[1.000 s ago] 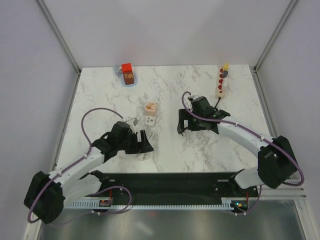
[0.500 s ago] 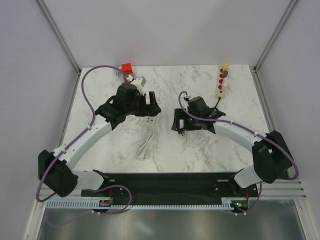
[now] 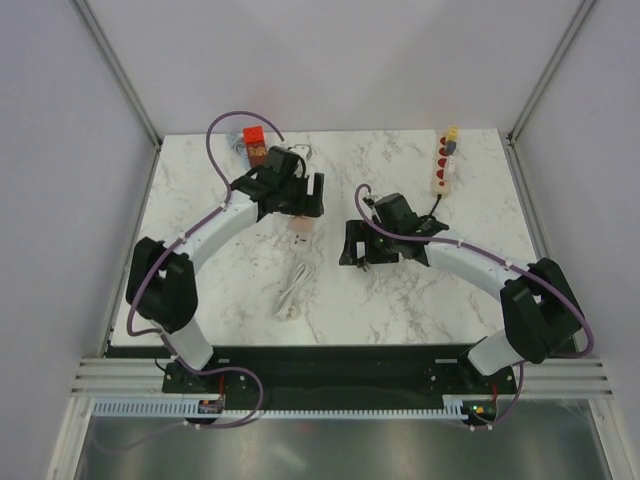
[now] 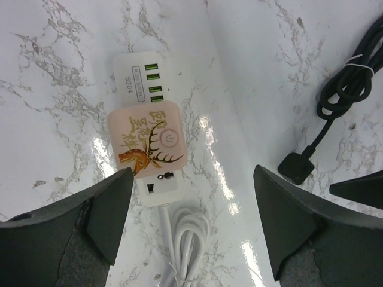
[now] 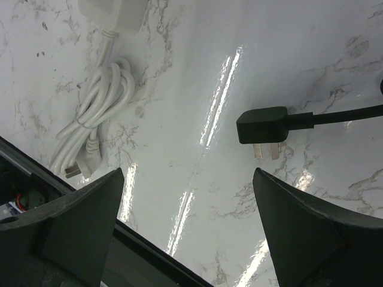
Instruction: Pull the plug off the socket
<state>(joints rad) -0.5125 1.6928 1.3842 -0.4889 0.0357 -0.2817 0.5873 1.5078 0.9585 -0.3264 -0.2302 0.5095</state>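
Note:
The socket block (image 4: 148,137) is white with a pink deer-print top and several green USB ports; its mains outlet (image 4: 158,186) is empty. It shows under my left gripper (image 3: 305,205) in the top view. The black plug (image 5: 263,125) lies loose on the marble with its prongs bare, and it also shows in the left wrist view (image 4: 296,167). My left gripper (image 4: 191,197) is open and empty above the block's near end. My right gripper (image 5: 188,179) is open and empty, hovering just near of the plug.
The block's white cable (image 3: 293,290) lies coiled on the table in front of it. The black cable (image 4: 347,89) loops behind the plug. A white power strip (image 3: 443,165) lies at the back right. A red and brown object (image 3: 255,142) stands at the back left.
My left arm has swung from the near left of the table to the back and now hovers over the socket block. My right gripper has shifted slightly left.

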